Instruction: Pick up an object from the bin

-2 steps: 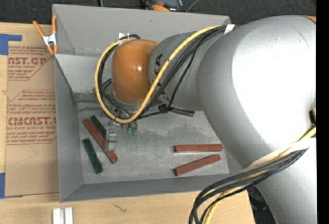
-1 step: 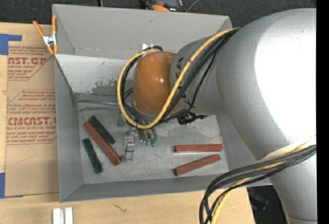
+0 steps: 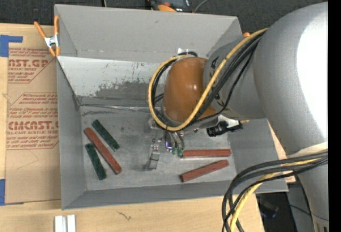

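Note:
My gripper [image 3: 154,158] reaches down under the orange wrist cover to the bin floor, near the middle front. Nothing shows in its grip. Just to its right lies a red-brown bar [image 3: 205,154], level, its left end close to the gripper. A second red-brown bar [image 3: 204,170] lies below that one, slightly tilted, nearer the front wall.
At the bin's left lie three more bars side by side, all slanted: a dark green bar [image 3: 105,135], a red-brown bar [image 3: 102,150] and another dark green bar [image 3: 96,160]. The arm and its cables cover the bin's right and back.

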You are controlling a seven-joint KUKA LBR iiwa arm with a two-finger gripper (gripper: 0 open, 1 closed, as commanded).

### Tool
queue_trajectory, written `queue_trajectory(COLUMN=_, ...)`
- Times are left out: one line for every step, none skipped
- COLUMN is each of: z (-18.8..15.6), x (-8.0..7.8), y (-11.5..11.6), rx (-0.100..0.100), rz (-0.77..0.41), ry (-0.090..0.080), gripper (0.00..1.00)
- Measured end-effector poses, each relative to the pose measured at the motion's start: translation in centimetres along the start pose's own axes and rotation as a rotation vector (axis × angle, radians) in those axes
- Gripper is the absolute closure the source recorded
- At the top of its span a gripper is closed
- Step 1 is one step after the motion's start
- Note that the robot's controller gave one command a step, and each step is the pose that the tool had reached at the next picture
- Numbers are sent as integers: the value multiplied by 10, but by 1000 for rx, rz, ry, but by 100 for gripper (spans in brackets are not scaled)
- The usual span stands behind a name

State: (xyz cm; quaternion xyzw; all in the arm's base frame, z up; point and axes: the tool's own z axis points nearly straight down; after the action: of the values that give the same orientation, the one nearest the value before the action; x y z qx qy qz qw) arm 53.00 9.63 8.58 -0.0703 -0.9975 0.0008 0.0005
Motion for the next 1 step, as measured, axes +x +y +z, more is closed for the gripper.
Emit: queue_trajectory(z=-3, x=-24, y=-102, rx=2, rz=-11, ry=-3, gripper=0)
